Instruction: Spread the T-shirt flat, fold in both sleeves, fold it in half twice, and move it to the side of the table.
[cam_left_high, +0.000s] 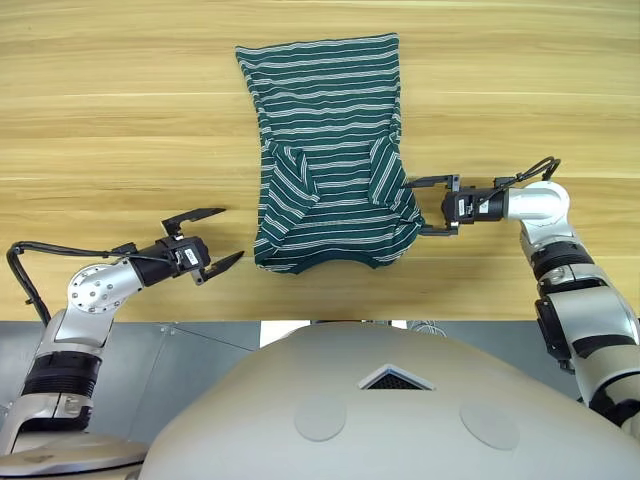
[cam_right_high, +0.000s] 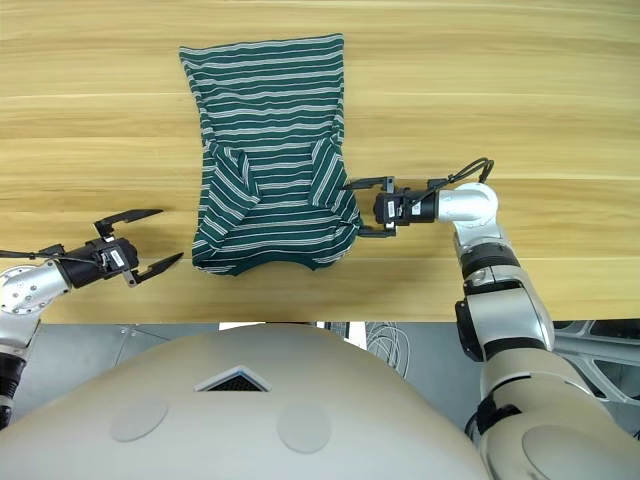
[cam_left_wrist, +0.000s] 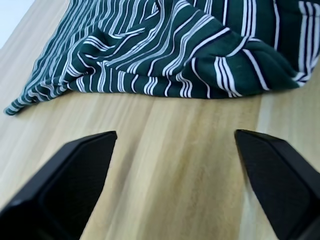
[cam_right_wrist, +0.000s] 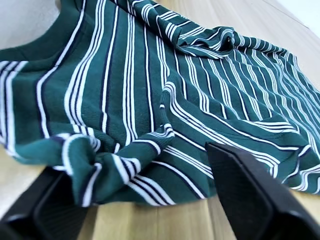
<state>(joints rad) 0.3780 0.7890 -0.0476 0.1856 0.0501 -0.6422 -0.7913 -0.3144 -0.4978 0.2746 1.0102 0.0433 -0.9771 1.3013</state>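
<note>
So the T-shirt (cam_left_high: 325, 130) lies mid-tabletop (cam_left_high: 100, 100), long axis running straight away from the robot, hem far, collar end near. The right tool (cam_left_high: 414, 207) is the closer one: it sits right at the shirt's right edge, fingers spread wide with the bunched shoulder cloth between them, not clamped on anything. The left tool (cam_left_high: 233, 232) is also spread open, a bit off from the near left corner. Dark green with thin white stripes, both sleeves look tucked in, and the near end is rumpled, not flat
</note>
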